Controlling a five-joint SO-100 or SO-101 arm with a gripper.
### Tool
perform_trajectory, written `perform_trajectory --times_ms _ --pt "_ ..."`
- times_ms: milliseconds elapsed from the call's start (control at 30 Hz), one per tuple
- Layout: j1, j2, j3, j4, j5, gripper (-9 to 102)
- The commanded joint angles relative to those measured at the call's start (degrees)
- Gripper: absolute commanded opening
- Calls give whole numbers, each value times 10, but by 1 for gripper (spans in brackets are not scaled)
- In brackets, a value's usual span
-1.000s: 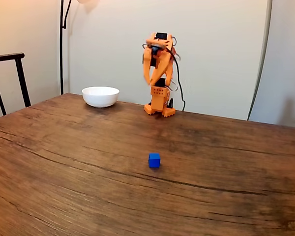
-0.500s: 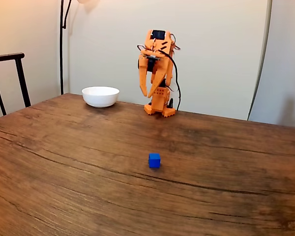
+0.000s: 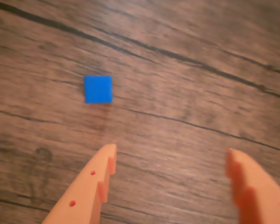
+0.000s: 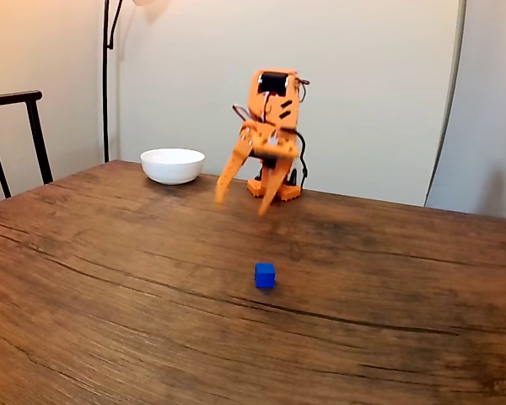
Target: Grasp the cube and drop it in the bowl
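In the fixed view the orange gripper (image 4: 243,202) is hanging in the air above the table with its two fingers spread wide apart and nothing between them; their tips are pointing down and toward the camera, slightly blurred. In the wrist view the gripper (image 3: 170,151) is showing the same spread, one finger (image 3: 91,186) rising from the bottom edge left of centre and the other at the bottom right, with bare wood between them.

The cube (image 4: 265,275) is sitting on the wooden table (image 4: 110,278), well in front of the gripper and apart from it, near the middle of the tabletop. It is looking small and bright blue, with plain matte faces and crisp edges, resting flat on one face. From the wrist camera the cube (image 3: 98,89) is appearing as a plain blue square, lying beyond the left finger's tip and not touching it, with a faint shadow falling below it on the grain.

The bowl (image 4: 172,165) is standing at the far edge of the table, left of the arm's base in the fixed view: white, round, smooth and glossy, wide and shallow, far broader than the cube and well apart from it.
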State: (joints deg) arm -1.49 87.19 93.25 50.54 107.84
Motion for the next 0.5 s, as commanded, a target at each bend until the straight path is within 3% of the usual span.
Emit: perform_trajectory --times_ms 0,467 --pt "-8 -17 -34 -8 4 40" --pt "-39 -77 -49 -51 -2 46"
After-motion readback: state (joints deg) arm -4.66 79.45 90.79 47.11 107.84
